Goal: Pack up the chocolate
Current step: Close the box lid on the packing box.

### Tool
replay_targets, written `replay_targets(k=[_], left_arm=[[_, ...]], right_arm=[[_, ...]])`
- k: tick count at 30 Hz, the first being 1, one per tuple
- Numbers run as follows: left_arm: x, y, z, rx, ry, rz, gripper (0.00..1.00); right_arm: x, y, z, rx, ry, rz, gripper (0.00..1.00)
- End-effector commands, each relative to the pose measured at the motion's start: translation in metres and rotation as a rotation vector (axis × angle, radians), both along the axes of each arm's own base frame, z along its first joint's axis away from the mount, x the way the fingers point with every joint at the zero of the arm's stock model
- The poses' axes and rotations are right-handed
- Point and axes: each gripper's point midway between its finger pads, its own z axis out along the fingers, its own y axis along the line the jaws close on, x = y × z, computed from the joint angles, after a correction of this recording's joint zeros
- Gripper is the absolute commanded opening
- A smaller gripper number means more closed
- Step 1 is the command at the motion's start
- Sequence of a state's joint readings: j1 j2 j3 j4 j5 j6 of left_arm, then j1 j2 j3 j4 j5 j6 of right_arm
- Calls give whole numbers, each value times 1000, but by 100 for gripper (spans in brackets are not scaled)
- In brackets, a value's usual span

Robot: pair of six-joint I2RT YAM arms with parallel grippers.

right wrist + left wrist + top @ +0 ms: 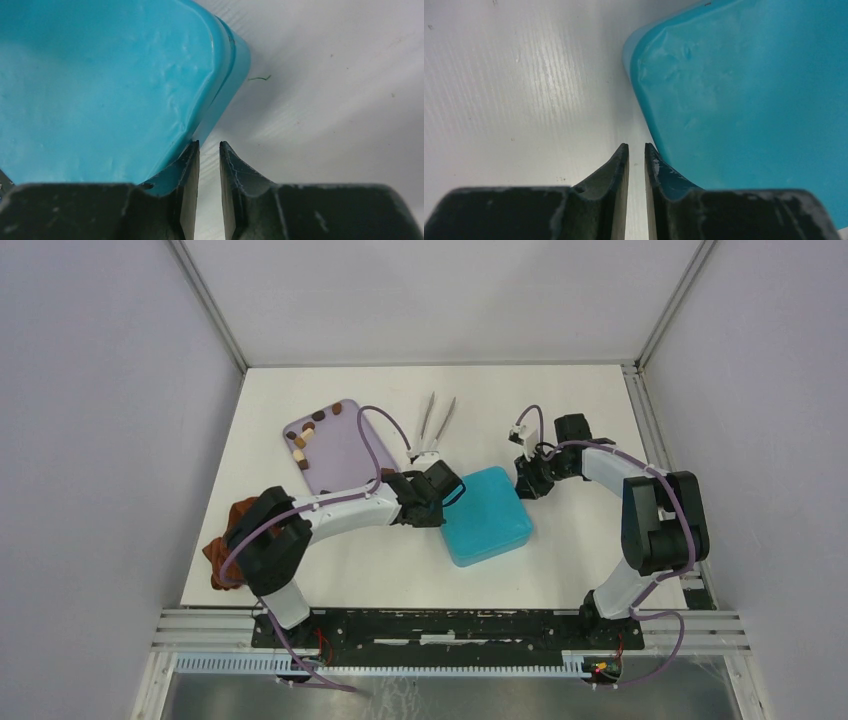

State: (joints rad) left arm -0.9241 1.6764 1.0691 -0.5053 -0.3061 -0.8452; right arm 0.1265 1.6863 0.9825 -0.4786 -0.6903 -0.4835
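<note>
Right now the blue box [486,515] sits in the middle of the table [560,570] with its lid on. The chocolate pieces [312,430] lie on the purple tray [345,455], far and to the left of the box. Whether more pieces are inside the box cannot be seen.

The left gripper [636,150] is down at the left corner of the box, and the right gripper [209,147] is at its far right corner. Each one has its fingers pulled close, with just a thin gap, and nothing is held between them.

The chocolate pieces look small, hard and light. They could slip or roll, so they are best pinched gently across the middle. Metal tongs [435,425] lie just beyond the box. The box looks like thin, bendy plastic with a smooth, shiny lid, so the rim or a corner looks like the best place to grab it. A brown cloth [228,540] lies at the near left edge.
</note>
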Motion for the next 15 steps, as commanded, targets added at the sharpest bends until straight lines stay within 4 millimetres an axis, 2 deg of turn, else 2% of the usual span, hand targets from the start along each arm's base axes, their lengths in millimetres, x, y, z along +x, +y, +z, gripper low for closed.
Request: replay_targets(k=[1, 6, 10, 13, 15], left_arm=[[18, -30, 20, -65, -50, -28, 24], [16, -28, 12, -45, -35, -28, 24], [18, -29, 11, -43, -36, -33, 24], [20, -32, 13, -42, -41, -40, 25], [22, -33, 14, -41, -44, -44, 25]], right_arm=[[12, -5, 11, -35, -56, -28, 31], [42, -38, 39, -147, -188, -124, 44], [59, -67, 73, -179, -302, -193, 53], [60, -65, 101, -132, -372, -172, 62], [50, -46, 112, -30, -377, -112, 71]])
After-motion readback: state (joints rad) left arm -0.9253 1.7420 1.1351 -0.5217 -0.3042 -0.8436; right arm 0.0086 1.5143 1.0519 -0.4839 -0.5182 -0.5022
